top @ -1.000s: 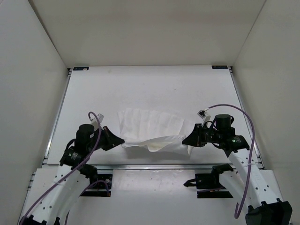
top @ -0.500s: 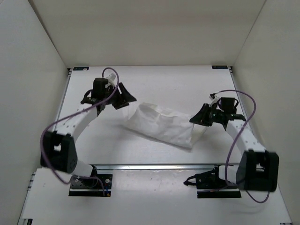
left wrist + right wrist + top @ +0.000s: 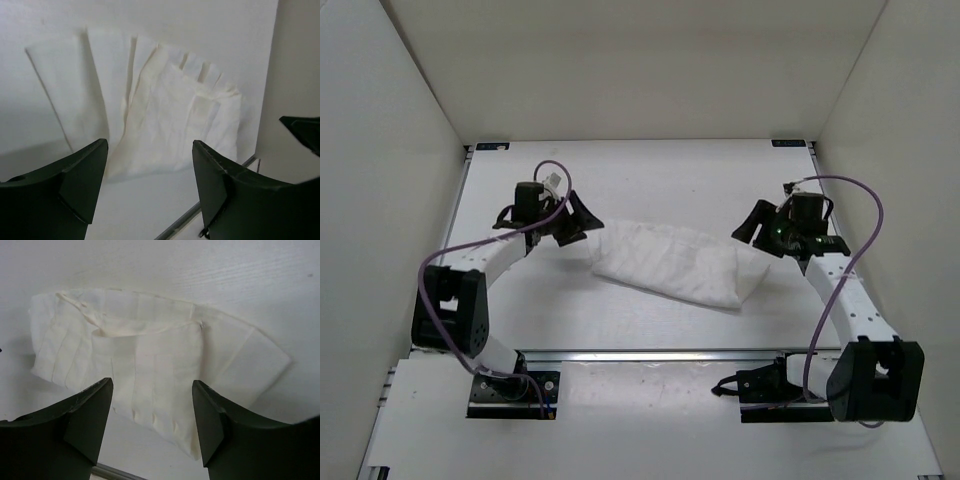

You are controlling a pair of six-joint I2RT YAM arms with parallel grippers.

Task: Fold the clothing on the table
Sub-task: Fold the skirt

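Note:
The clothing lies folded over on the table as a slanted white band, pleats showing in the left wrist view and the right wrist view. My left gripper hovers just off its left end, jaws wide open and empty. My right gripper stands open at the cloth's right end, above it, with nothing held. In both wrist views the fabric lies flat on the table beyond the fingertips, apart from them.
Metal rails run along the table's near edge, and one shows in the left wrist view. White walls close in on the left, right and back. Both arm bases sit below the near rail.
Both grippers carried the near edge of the clothing toward the back, folding it over, then let go and opened. The cloth now lies settled as a slanted band.

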